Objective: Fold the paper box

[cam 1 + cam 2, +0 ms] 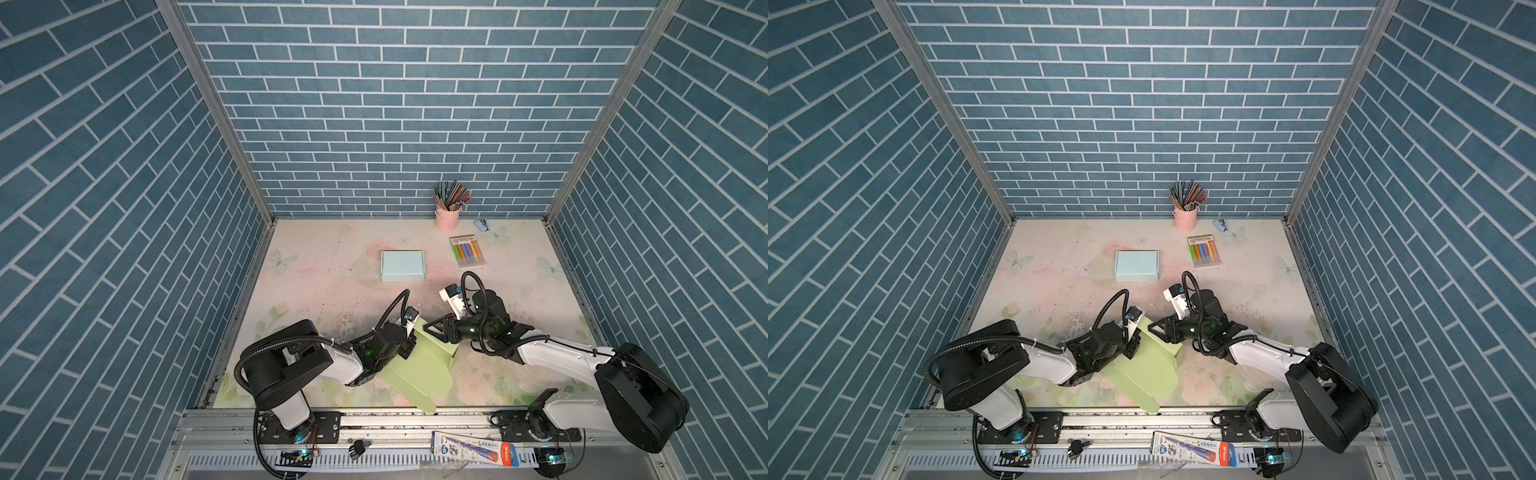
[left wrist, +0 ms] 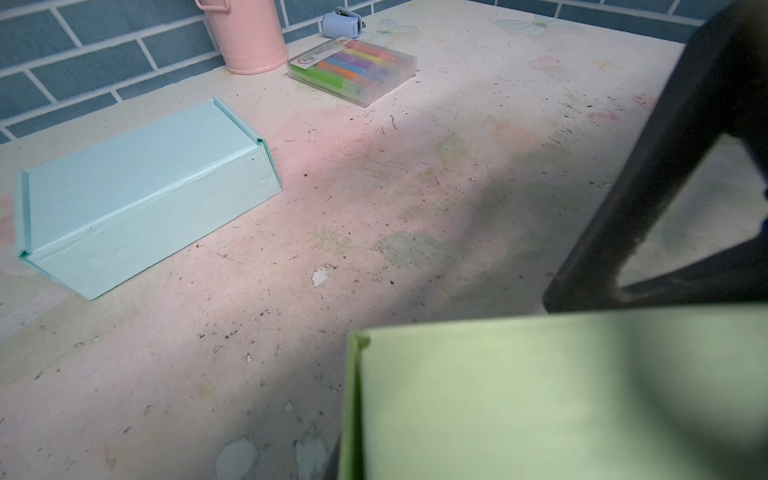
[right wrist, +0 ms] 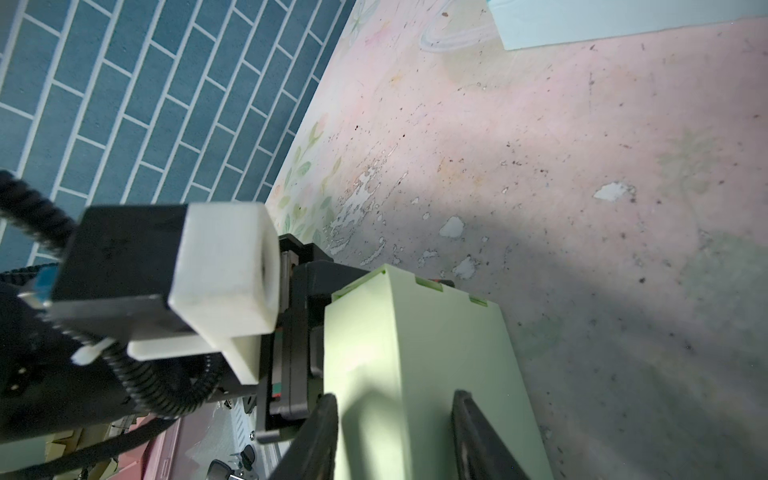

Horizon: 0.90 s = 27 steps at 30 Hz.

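The light green paper box (image 1: 419, 370) (image 1: 1146, 370) lies partly folded near the table's front edge in both top views. One long wall stands up at its far side, and a flap pokes over the front edge. My right gripper (image 1: 434, 328) (image 3: 395, 395) straddles that raised wall (image 3: 415, 353), its fingers part open. My left gripper (image 1: 409, 347) sits at the wall's left end, against the green card (image 2: 540, 395). Its jaws are hidden in the left wrist view, and the other views do not show how wide they stand. The right gripper's black finger (image 2: 665, 187) rises just behind the wall.
A closed light blue box (image 1: 402, 265) (image 2: 137, 187) sits mid-table. A pink cup of pencils (image 1: 447, 218), a highlighter pack (image 1: 468, 251) and a small blue stapler (image 1: 482, 224) stand at the back right. Blue brick walls enclose three sides. A pen packet (image 1: 473, 449) lies on the front rail.
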Each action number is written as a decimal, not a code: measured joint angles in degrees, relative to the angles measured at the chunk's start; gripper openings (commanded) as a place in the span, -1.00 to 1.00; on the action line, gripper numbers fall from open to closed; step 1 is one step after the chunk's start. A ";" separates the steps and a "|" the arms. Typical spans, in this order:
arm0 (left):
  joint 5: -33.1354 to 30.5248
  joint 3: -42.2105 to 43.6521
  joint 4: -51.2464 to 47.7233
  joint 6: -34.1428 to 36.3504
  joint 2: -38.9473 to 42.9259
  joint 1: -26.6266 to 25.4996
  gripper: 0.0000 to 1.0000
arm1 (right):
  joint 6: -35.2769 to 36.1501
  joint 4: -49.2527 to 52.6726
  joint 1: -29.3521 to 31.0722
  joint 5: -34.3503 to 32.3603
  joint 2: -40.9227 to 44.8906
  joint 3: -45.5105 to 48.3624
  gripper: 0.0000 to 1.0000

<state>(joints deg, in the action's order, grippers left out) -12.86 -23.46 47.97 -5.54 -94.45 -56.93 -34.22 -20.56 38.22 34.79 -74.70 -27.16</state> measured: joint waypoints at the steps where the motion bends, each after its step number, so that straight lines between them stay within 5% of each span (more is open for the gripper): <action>1: 0.02 0.13 -0.02 0.00 0.00 0.00 -0.69 | -0.11 -0.07 -0.22 -0.02 -0.04 0.04 -0.10; 17: 0.68 2.69 -0.42 -0.04 4.61 0.00 -0.60 | -0.52 -0.96 -0.52 -0.09 -0.11 0.11 -0.25; 27: 0.28 3.04 -0.74 -0.09 5.29 -0.11 -0.93 | -0.48 -0.87 -0.09 0.02 -0.11 0.22 -0.28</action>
<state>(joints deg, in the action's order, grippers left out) -12.58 -20.43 47.22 -5.63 -89.17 -57.04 -34.70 -21.43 38.13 34.81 -74.81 -26.94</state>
